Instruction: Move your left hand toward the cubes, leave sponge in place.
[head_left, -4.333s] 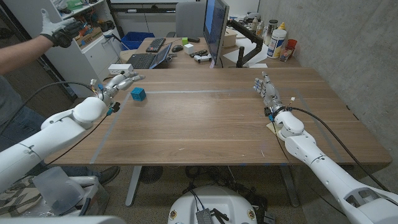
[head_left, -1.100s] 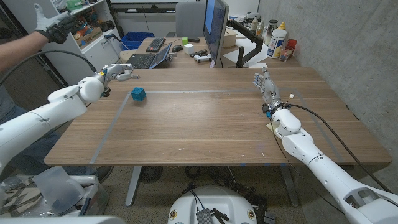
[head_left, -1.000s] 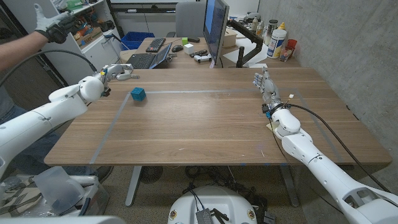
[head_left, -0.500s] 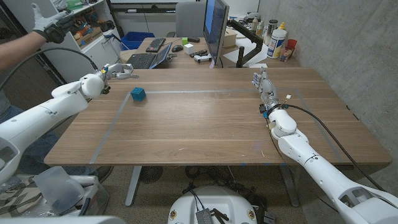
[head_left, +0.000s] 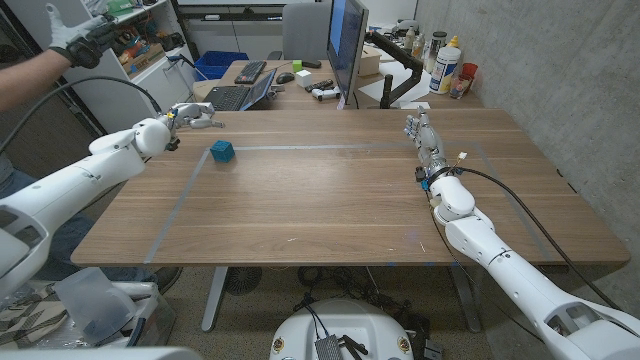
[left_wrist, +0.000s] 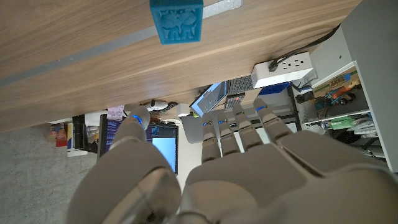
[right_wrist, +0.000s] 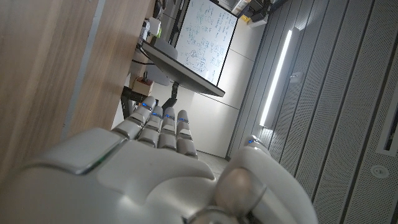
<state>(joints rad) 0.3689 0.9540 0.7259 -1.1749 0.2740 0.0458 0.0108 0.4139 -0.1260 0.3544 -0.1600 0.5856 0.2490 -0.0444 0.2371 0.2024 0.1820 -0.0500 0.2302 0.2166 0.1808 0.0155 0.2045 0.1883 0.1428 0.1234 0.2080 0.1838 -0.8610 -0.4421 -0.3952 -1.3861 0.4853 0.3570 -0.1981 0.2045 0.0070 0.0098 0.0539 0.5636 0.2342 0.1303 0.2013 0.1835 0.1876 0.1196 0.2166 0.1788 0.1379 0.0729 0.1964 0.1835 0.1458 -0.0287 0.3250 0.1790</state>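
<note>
1. A wooden worktop (head_left: 330, 200) carries grey tape lines (head_left: 175, 208).
2. Behind it stands a second desk with a tall dark monitor (head_left: 347, 45), an open laptop (head_left: 243, 93) and a black keyboard (head_left: 250, 71).
3. A white bottle (head_left: 446, 64) and a red cup (head_left: 466, 78) stand near the grey concrete wall (head_left: 560, 80).
4. A person's gloved hand (head_left: 75, 32) reaches in at the upper left corner.
5. A white power strip (left_wrist: 287, 69) shows in the left wrist view.

Small teal-blue embossed cube (head_left: 222, 151) (left_wrist: 176, 20); brown wood-grain table top (head_left: 330, 200) with pale grey tape lines beside the cube; glossy white robot arms.
</note>
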